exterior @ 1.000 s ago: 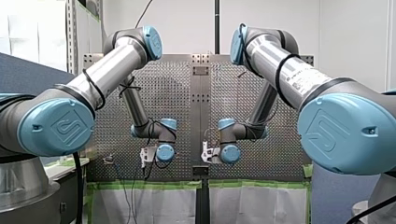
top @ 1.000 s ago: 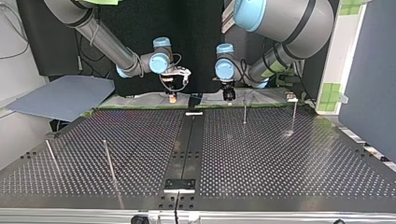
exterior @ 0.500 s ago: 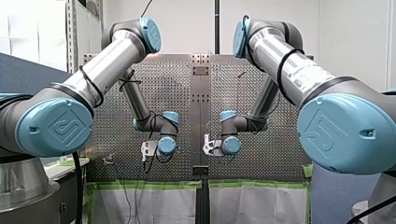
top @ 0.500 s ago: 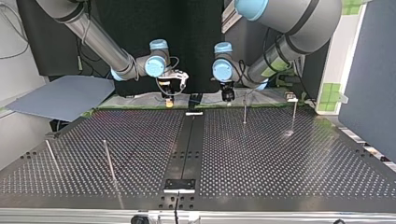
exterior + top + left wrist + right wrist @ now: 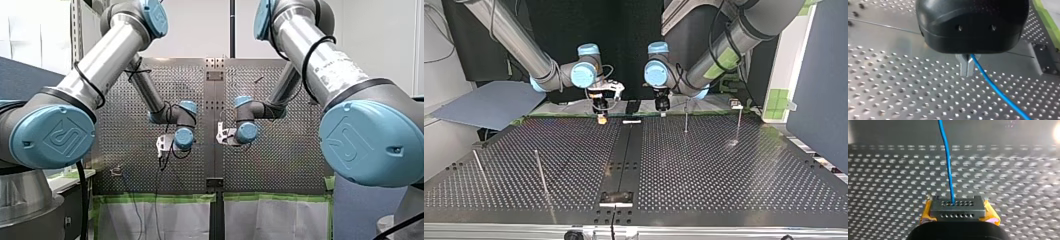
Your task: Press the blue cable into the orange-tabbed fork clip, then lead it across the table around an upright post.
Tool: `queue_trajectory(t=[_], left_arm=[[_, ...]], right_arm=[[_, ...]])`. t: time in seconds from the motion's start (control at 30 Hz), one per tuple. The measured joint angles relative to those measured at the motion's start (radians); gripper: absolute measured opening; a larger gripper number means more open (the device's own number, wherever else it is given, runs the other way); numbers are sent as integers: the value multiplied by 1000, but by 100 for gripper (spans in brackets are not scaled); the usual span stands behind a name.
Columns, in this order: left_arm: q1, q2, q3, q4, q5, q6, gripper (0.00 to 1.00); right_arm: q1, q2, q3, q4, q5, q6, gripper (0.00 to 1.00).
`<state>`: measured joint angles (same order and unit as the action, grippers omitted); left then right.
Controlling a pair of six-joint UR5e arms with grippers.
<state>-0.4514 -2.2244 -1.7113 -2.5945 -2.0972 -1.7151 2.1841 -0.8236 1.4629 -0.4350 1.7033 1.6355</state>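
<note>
Currently, my right arm's yellow-padded fingers [image 5: 991, 214] stand closed about a dark grey drilled block [image 5: 958, 207]. The thin blue cable [image 5: 948, 162] rises from that block's top face, so the grip reads as clamped on the cable. My left arm's metal fingers [image 5: 965, 67] are together on the same cable, which leaves them and runs off slantwise just above the perforated metal surface [image 5: 724, 170].

Step in hand (judgement): carrying the cable. Both arms hold it near the surface's edge on the arms' side. No part of it is seated in a clip or led round a post. The next move calls for bringing the held span over the orange-tabbed fork clip, aligning it with the slot, and pressing down with the span taut.

View differences:
- **Wrist views:** these alone show the cable and both grips.
- **Top view:** this alone shows the thin upright metal posts [image 5: 685, 117], one near my left arm's fingers, one further right and two more at the view's left. The cable is too thin to trace there.
- **Front view:** it shows arms and wrists only; the fingers are hidden.
- **Clip:** it cannot be identified with certainty in any view.
</note>
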Motion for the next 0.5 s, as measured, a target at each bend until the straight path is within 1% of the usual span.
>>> queue_trajectory(t=[0.1,0.27,0.43,0.5], left_arm=[[-5,28,0,-27,-21,-8,0],[-12,76,0,-76,-33,-13,0],[-16,119,1,-90,-30,-3,0],[-16,136,3,-90,-28,1,0]], right_arm=[[-1,-28,-1,8,0,0,0],[-2,-78,-7,48,-1,0,0],[2,-128,-21,96,-3,-3,0],[3,-144,-26,107,-3,-4,0]])
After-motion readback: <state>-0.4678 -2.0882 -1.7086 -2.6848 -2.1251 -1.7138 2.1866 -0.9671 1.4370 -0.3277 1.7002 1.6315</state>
